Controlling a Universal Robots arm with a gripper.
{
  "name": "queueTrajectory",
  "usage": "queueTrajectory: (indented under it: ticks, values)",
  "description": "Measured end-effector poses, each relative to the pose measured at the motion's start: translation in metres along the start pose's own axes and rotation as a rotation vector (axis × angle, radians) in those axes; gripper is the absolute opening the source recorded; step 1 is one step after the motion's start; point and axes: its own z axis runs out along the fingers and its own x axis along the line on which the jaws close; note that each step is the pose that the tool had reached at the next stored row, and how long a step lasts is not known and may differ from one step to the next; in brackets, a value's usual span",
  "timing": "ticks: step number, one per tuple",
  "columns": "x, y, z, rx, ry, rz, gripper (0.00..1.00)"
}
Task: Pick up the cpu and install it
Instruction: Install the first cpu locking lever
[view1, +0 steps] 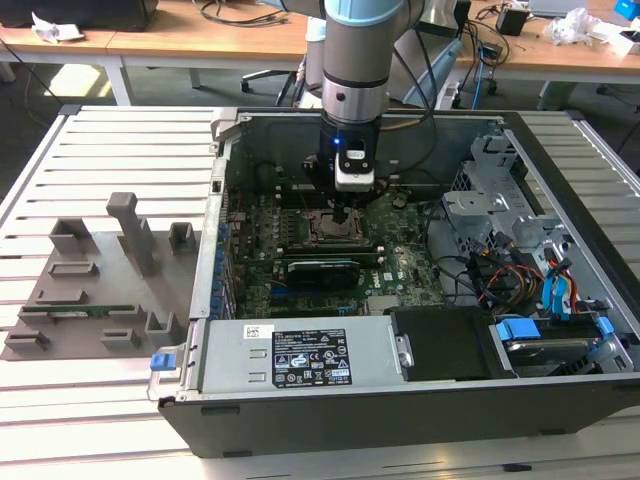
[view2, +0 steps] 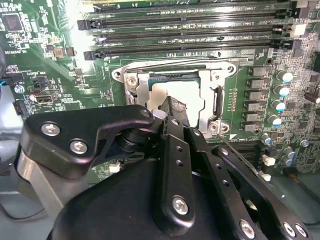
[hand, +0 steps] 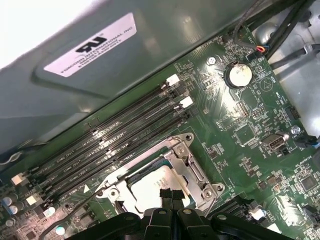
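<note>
Black linkage bars of the pincer crowd the foreground in both wrist views. Its two fingertips are pressed together with no gap showing between them, and they grip nothing. Directly under those tips lies the cpu, flat inside the metal socket frame. Whether the tips rest on its pale top plate or sit just above it I cannot tell. Beyond the pincer, long dark memory slots run across the green motherboard. In the exterior view the arm reaches straight down into the open computer case, which sits on the slatted worktop.
</note>
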Motion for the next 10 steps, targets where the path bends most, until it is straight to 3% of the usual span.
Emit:
queueTrajectory:
  ticks: [10]
  values:
    - [0.0,0.0,0.0,-0.0034,-0.0046,-0.072,0.11]
